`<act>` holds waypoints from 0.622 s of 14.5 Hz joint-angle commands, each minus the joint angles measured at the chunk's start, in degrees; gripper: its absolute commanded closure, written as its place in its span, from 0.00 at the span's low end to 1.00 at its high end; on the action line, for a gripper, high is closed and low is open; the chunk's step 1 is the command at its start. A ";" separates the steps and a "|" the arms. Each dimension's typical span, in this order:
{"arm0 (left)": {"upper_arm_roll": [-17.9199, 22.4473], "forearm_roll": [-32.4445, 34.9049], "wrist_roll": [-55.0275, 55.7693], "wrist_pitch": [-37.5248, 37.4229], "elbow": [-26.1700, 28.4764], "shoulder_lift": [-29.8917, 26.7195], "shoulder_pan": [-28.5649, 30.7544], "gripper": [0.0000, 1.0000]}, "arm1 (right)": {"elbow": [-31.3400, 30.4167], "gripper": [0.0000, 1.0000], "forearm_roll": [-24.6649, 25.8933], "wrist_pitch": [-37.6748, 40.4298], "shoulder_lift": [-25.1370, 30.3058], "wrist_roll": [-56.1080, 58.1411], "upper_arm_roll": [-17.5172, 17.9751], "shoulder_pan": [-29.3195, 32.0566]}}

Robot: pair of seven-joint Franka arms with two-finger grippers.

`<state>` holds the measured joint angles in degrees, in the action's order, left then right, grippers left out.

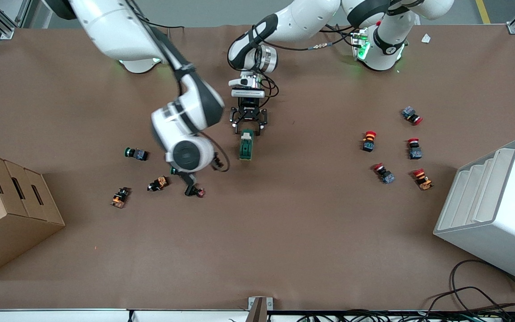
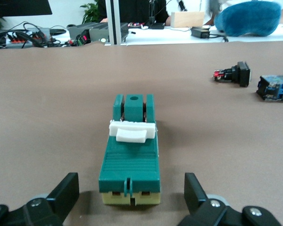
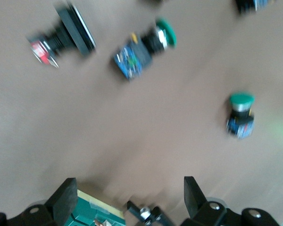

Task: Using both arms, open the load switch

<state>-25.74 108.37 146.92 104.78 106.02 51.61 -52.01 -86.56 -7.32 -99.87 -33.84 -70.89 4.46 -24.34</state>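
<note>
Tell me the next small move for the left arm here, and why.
Probably close the left gripper on the load switch. Its fingers are open and already straddle the end of the green block, which lies flat on the table with its white lever untouched. The right gripper is open over the push-buttons nearby and holds nothing, so the switch likely needs steadying first.

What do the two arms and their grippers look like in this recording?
Both arms are white, rounded and jointed, with dark bands. The left arm carries looped black cables and a silver wrist ring; green light glows at both bases. The left gripper and the right gripper are black, with angular two-piece fingers.
</note>
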 commanded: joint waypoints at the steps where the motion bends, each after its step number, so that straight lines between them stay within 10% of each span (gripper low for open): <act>1: -1.32 -5.43 -3.74 0.78 -0.54 -2.30 -0.38 0.01 | -2.03 0.00 3.35 0.37 4.30 15.89 0.99 6.82; 9: -2.56 -18.09 -14.81 1.30 -7.83 -6.35 1.56 0.01 | -2.38 0.00 9.24 0.90 13.44 58.45 0.99 24.05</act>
<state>-28.21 93.69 135.41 104.98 99.99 46.63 -51.48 -86.51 -0.58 -99.00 -24.59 -19.34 4.23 -3.39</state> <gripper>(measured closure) 0.013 0.000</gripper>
